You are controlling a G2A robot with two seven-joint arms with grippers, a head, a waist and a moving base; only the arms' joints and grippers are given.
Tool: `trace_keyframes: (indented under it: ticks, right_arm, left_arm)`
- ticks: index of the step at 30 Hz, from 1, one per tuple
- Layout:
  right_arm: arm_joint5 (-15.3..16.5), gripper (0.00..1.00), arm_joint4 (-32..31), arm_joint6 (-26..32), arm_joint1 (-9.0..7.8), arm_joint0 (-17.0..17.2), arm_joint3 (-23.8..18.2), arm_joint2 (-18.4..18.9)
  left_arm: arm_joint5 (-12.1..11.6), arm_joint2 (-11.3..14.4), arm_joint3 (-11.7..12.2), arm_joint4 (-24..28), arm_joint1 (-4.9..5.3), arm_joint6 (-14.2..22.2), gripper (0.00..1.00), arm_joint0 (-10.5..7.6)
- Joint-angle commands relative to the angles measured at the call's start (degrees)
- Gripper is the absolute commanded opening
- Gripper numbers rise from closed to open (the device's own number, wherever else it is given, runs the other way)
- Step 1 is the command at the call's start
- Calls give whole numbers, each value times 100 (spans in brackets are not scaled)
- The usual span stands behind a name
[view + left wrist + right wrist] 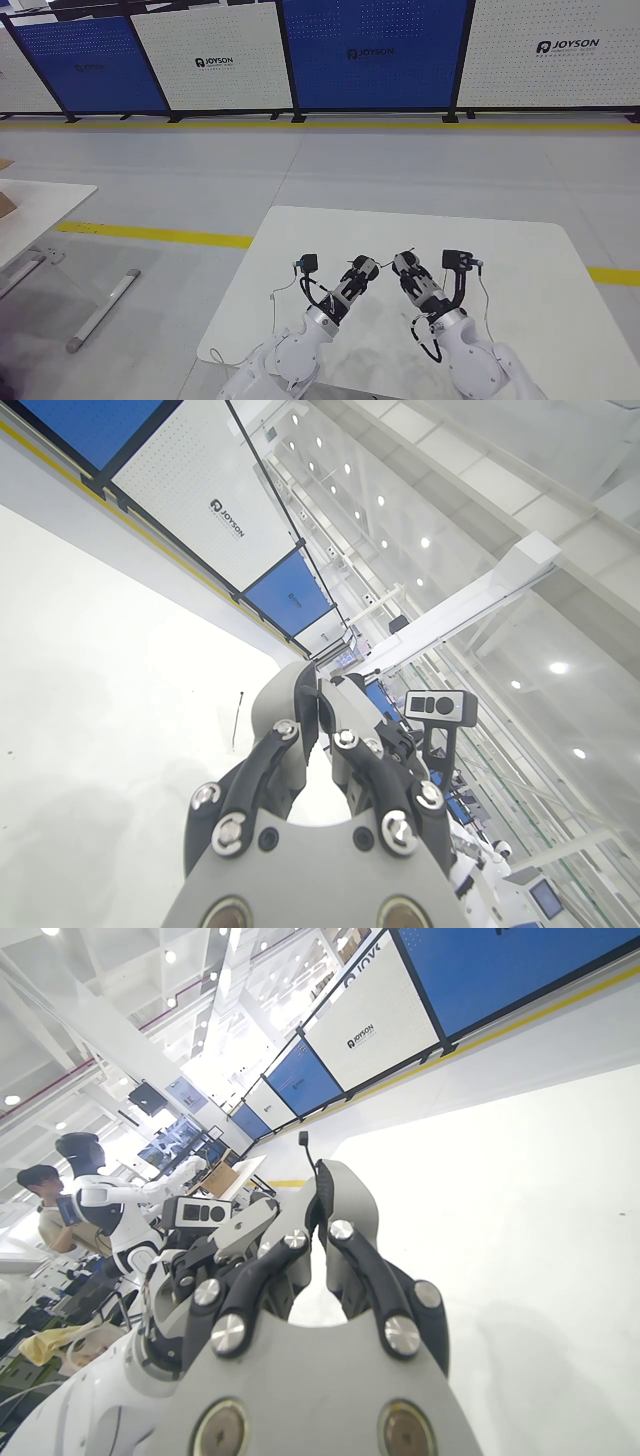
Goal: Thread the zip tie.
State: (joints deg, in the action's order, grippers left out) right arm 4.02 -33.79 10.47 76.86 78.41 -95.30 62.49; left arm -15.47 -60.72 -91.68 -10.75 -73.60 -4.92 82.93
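While both arms hung low over the white table [520, 270], their grippers sat side by side, close together. The right gripper [320, 1170] was clamped on a black zip tie [306, 1148], whose small square head stuck out just past the fingertips. The left gripper [316, 687] had its jaws pressed tight together; whether they pinched anything could not be told. Beside it, apart from its fingers, what looked like a second zip tie [237, 722] showed against the tabletop.

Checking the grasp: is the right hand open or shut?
Shut: the right hand pinches the zip tie, its head sticking out beyond.
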Motion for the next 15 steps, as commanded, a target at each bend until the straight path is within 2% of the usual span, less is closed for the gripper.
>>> trace_keyframes:
  ticks: [1,8,15]
  right_arm:
    - [-10,0,32,-27,5,-4,9,6]
    - [23,0,133,-96,4,26,-43,105]
    - [45,0,90,-115,2,75,-86,121]
  left_arm:
    - [0,0,0,0,0,0,0,0]
    - [22,4,-5,26,-3,5,0,3]
    - [-30,-41,-58,406,-7,201,0,18]
